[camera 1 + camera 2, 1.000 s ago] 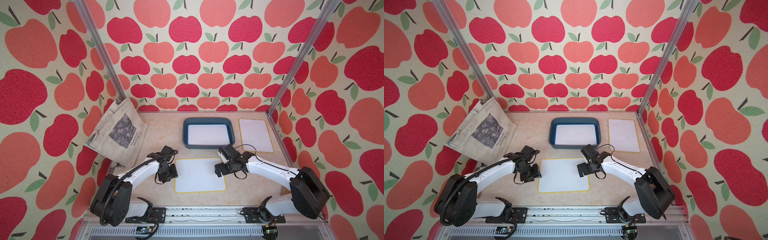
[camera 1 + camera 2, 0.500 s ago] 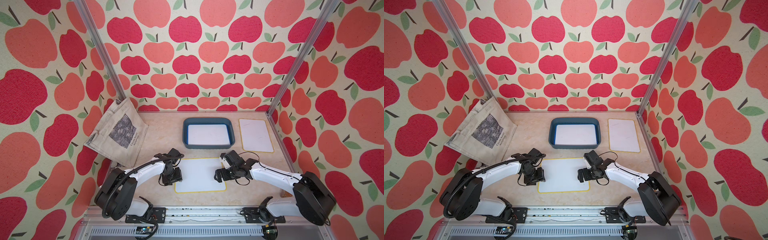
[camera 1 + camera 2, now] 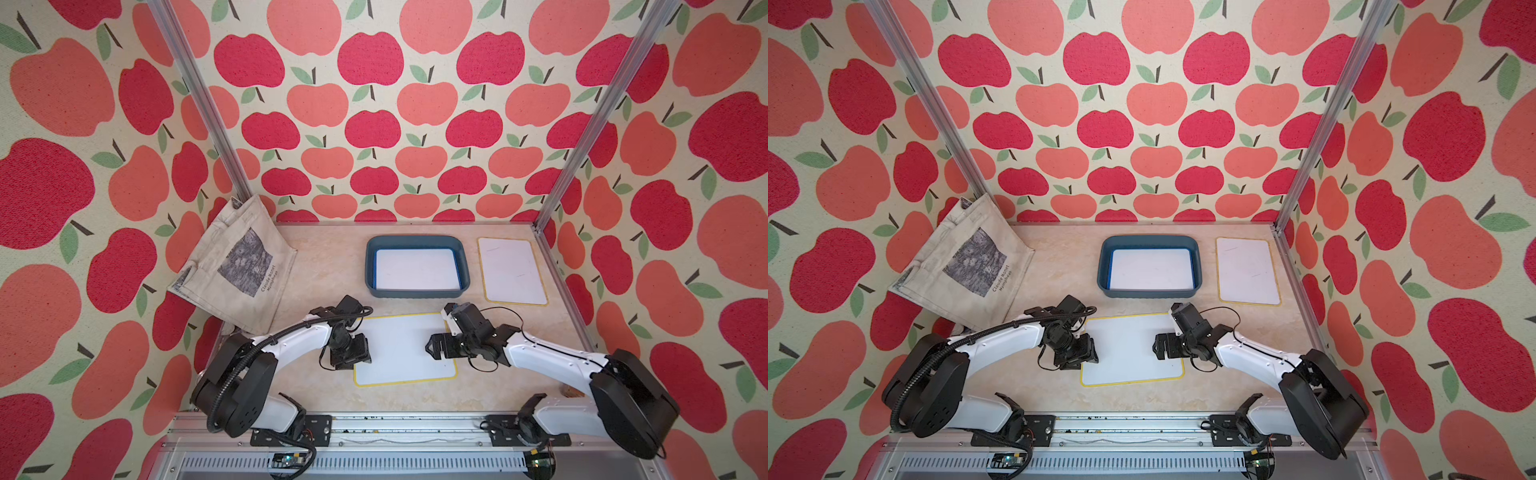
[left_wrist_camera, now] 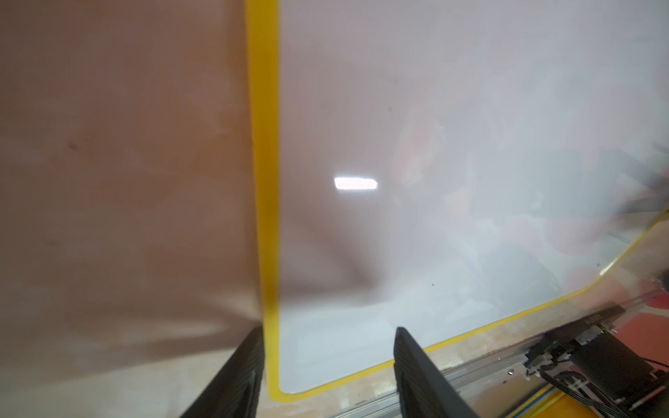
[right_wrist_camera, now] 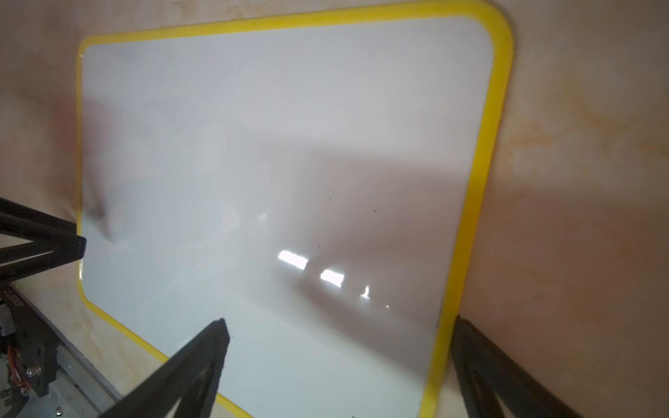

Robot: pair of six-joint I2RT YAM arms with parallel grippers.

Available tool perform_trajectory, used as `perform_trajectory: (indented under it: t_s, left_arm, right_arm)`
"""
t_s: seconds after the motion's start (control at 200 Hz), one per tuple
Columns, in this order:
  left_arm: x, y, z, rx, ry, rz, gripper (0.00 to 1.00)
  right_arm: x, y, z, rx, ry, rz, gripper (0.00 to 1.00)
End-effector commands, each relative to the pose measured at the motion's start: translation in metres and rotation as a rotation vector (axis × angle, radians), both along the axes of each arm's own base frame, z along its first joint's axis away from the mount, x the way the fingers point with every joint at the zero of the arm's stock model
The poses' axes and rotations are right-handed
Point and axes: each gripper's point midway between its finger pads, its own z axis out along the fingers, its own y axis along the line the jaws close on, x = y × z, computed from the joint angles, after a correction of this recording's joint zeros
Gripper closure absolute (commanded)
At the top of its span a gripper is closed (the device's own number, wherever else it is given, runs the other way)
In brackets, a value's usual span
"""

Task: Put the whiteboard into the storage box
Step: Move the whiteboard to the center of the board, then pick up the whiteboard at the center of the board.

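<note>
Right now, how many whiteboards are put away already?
Done: one blue-edged whiteboard lies in the storage box. In hand: left gripper and right gripper, both open, straddle opposite edges of the front whiteboard, flat on the table. To do: lifting it in, then the third whiteboard beside the box.

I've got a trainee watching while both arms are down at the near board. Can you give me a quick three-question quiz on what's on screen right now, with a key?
1. True or false: the storage box already has a blue-edged whiteboard lying in it.
2. The left pincer and right pincer stand at opposite edges of which thing? A) the storage box B) the yellow-edged whiteboard C) the blue-edged whiteboard
3. How many whiteboards lie on the table outside the box?

Key:
1. True.
2. B. Both pincers are open, each astride an edge of the board.
3. Two: the yellow-edged whiteboard and the far-right whiteboard.
</note>
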Motion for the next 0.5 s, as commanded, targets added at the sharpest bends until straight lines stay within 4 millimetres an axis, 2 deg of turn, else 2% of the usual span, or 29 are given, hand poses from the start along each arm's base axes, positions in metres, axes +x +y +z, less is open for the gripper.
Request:
perform_trajectory:
  t_s: [0.0,0.25,0.495]
  left_arm:
    - [-0.001,-0.035,-0.017,-0.246,-0.043,-0.082,0.4]
    - [0.012,-0.016,-0.002,-0.352,-0.1,0.027,0.39]
    - [0.014,-0.023,0.005,-0.462,-0.128,0.037,0.4]
  right_arm:
    - [-0.055,0.003,-0.034,0.005,0.227,0.058,0.01]
    - [-0.063,0.016,-0.033,0.017,0.234,0.078,0.01]
    - [-0.065,0.028,-0.025,0.05,0.234,0.111,0.01]
